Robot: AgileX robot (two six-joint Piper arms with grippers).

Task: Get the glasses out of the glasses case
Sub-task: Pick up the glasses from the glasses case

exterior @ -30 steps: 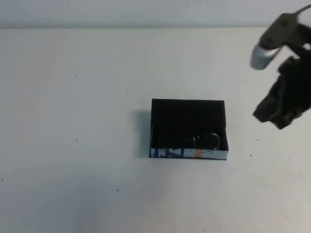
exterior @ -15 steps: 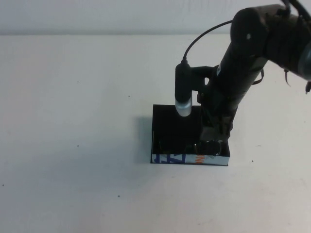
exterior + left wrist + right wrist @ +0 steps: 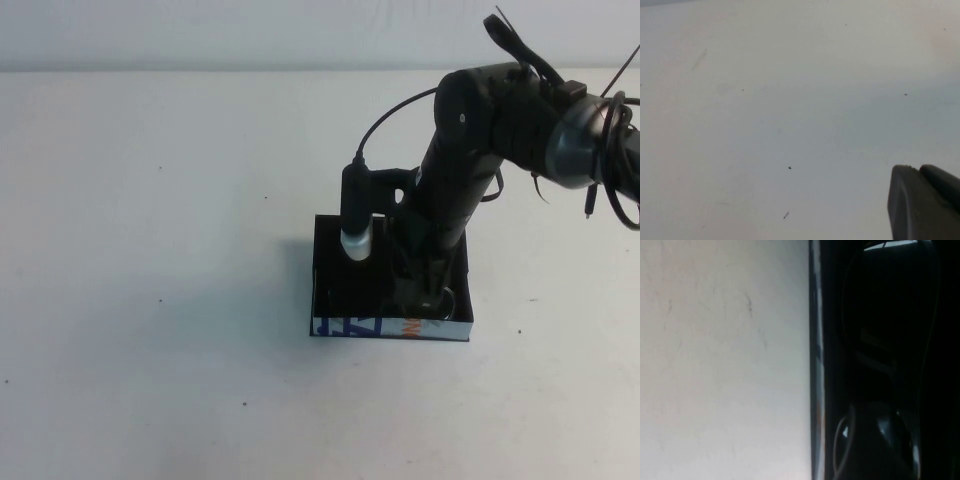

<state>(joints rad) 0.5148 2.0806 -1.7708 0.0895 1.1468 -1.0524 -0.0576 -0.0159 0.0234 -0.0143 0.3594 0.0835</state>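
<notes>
White tabletop (image 3: pixel 150 200) showed in every view, lightly speckled, with a pale wall strip along the far edge. Right gripper (image 3: pixel 428 292) was down inside the glasses case (image 3: pixel 345 325), at its near right corner, arm reaching in from the right with the wrist camera barrel hanging over the case's far left part. Whether it was apart or clamped on anything could not be told; dark parts merged with the dark interior. Glasses (image 3: pixel 440 300) sat in the case against the near wall, just under the right gripper; the right wrist view showed the glasses (image 3: pixel 880 440) lens and frame curve lying inside, beside the case wall (image 3: pixel 815 365). Case itself rested flat near the tabletop's middle, white lettered side on the near side. Left gripper (image 3: pixel 925 200) hung over bare tabletop, only a dark tip of it visible in its wrist view, apart or together not readable, and out of the high view. Progress judged: reach done, glasses not lifted, grasp and removal left.
</notes>
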